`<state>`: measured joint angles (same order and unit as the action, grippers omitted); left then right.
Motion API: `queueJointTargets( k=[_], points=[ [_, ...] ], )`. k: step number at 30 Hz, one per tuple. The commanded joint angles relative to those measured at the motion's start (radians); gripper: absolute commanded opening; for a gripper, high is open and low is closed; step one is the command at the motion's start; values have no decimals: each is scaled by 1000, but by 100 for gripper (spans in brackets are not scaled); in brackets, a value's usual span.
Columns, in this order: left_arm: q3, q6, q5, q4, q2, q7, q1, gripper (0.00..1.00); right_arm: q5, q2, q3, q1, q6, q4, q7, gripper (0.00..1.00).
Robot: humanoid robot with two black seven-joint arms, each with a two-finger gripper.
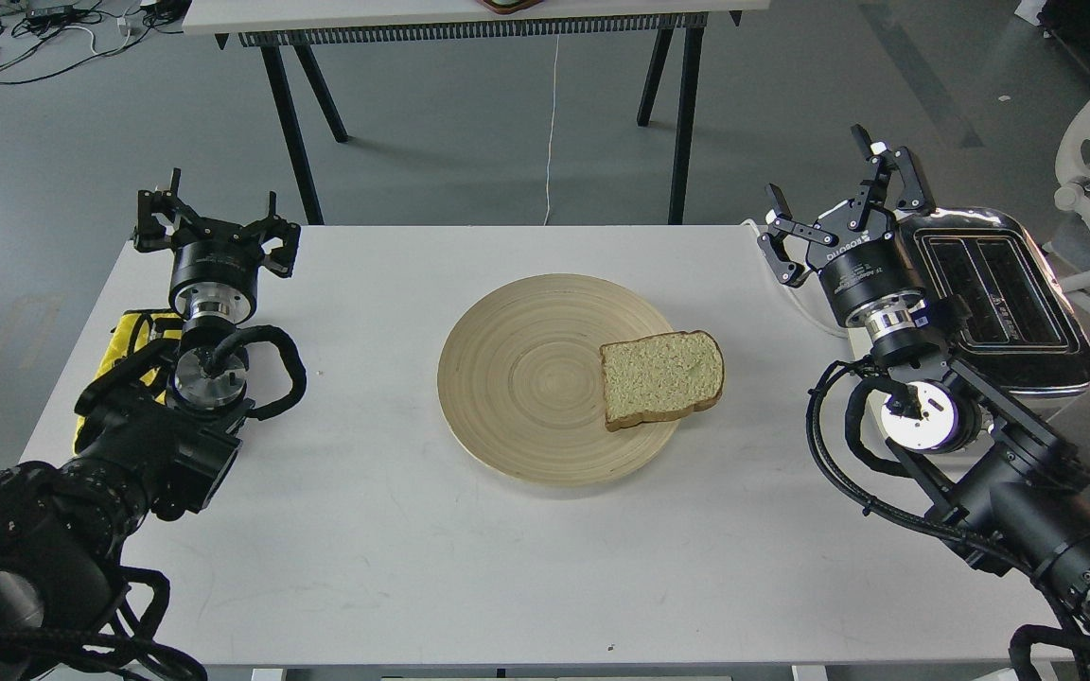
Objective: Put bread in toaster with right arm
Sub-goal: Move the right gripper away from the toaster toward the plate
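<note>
My right claw [834, 203] hangs wide open and empty at the far right, beside the toaster [999, 298]. The bread [661, 376] lies on the plate's [526, 378] right edge, mid-counter.

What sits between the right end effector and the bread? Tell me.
Only bare white table in the head view. The right end effector is open, empty, beside the toaster; the bread overhangs the wooden plate.
</note>
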<state>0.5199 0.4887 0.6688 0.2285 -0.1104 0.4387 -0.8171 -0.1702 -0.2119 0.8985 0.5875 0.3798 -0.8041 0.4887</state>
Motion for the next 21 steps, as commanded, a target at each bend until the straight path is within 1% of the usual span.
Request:
queueJointTargets(
  k=[1,12,16,18,21],
  points=[
    [-1,0,0,0,0,-2,0,100,0,-1,-1,2,1,-3,0,99],
    [-1,0,0,0,0,0,0,100,-21,-15,-39,15,7,-14,0,99],
    [-1,0,0,0,0,0,0,100,-112,-50,-64,57,-7,-12,0,99],
    [-1,0,0,0,0,0,0,100,-204,-63,-87,77,-41,-12,0,99],
    [-1,0,0,0,0,0,0,100,-323,-66,-110,106,-175,-12,0,99]
  ],
)
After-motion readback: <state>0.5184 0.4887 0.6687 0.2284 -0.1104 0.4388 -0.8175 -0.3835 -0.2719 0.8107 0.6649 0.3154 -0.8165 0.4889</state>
